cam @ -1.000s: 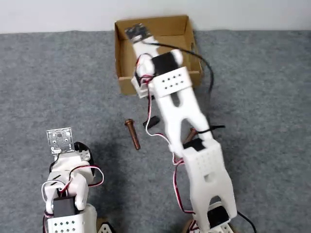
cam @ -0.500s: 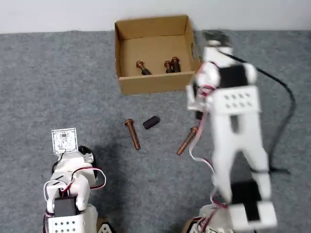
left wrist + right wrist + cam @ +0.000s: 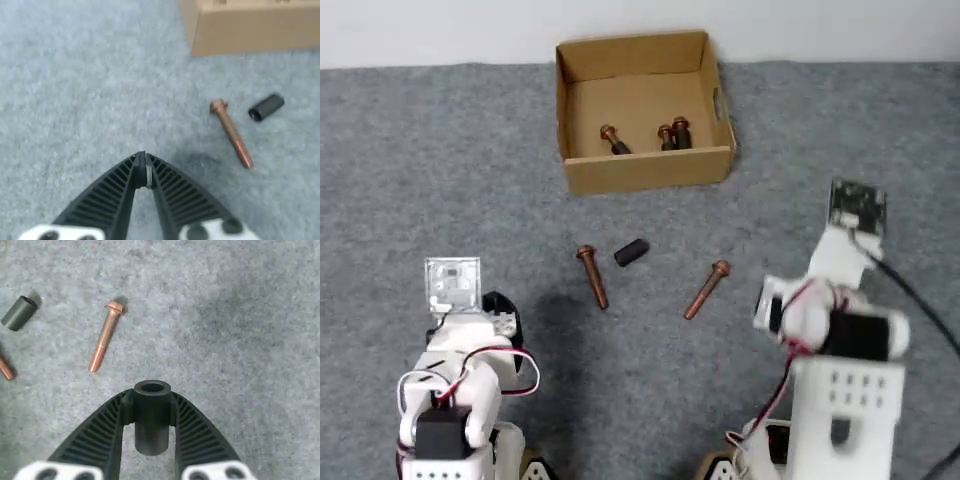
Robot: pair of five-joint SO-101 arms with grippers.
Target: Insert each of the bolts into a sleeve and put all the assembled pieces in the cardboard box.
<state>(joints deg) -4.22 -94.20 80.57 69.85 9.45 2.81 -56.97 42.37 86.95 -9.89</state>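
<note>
Right wrist view, sleeve (image 3: pixel 152 420) pinched in end effector (image 3: pixel 151 399), apparently upright, bolt (image 3: pixel 105 337) beyond

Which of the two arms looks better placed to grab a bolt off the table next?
Probably the left. The left tool is shut and empty, with a bolt lying close ahead. The right tool is occupied, clamped on a black sleeve.

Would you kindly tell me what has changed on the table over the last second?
The right gripper swung from above the box back toward its base, gripping a black sleeve. The left gripper hardly moved; the loose bolts, the loose sleeve and the box stayed put.
</note>
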